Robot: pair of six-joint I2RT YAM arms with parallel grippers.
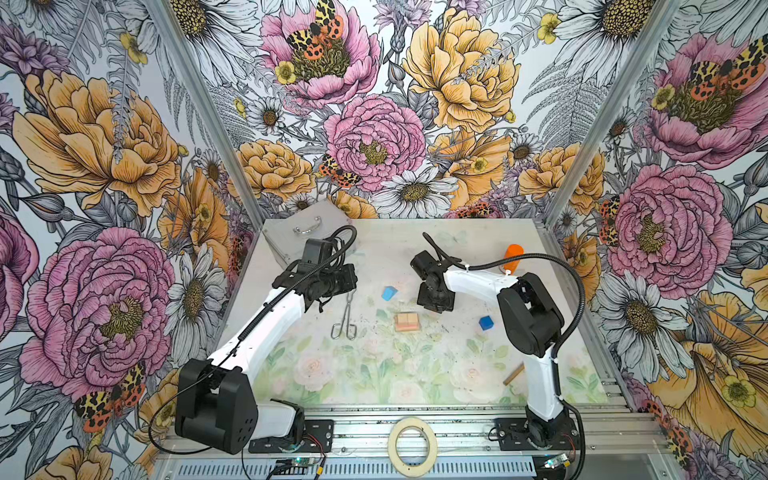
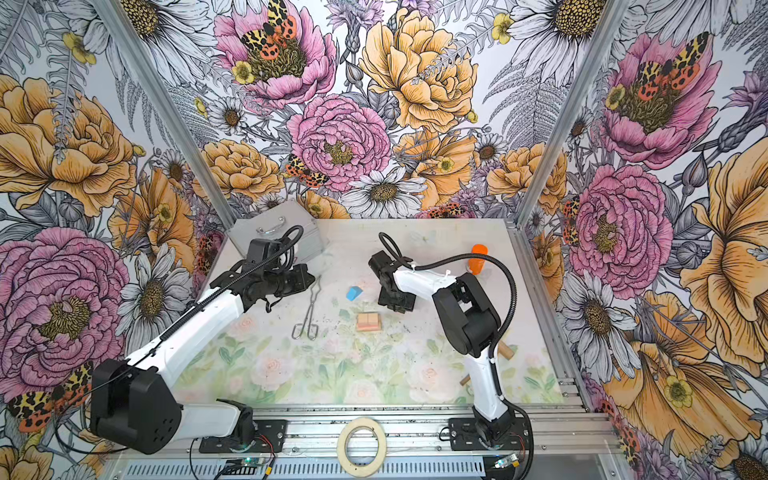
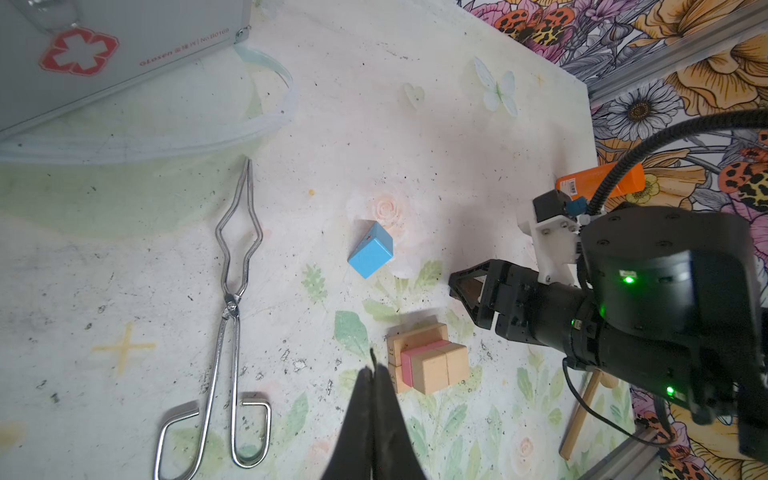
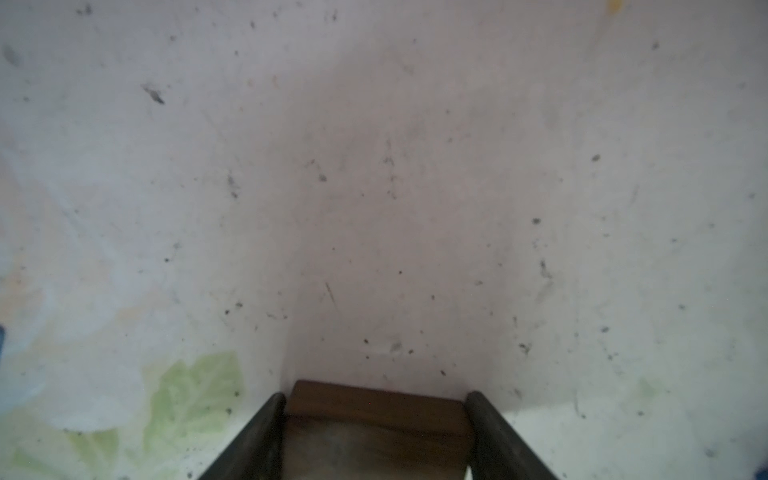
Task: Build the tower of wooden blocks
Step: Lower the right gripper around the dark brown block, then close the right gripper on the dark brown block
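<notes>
Silver case (image 1: pixel 299 232) sits back left. My left claw (image 3: pixel 374 374) is pinched fully closed on nothing, up near the thin end of the tongs (image 1: pixel 345 320), which lie flat on the mat (image 1: pixel 374 374). A light blue cube (image 1: pixel 389 293) lies alone just behind the tower (image 1: pixel 407 322). The tower stands mid-mat: tan blocks, a pink layer, and two tan blocks on top. My right claw (image 4: pixel 374 401) is just beside the tower on its back right, jaws partway apart and clamped on the brown bar (image 4: pixel 376 432). A dark blue cube (image 1: pixel 485 322) lies apart, right of the tower. Orange bottle (image 1: pixel 514 257) back right, thin stick (image 1: pixel 513 374) front right.
</notes>
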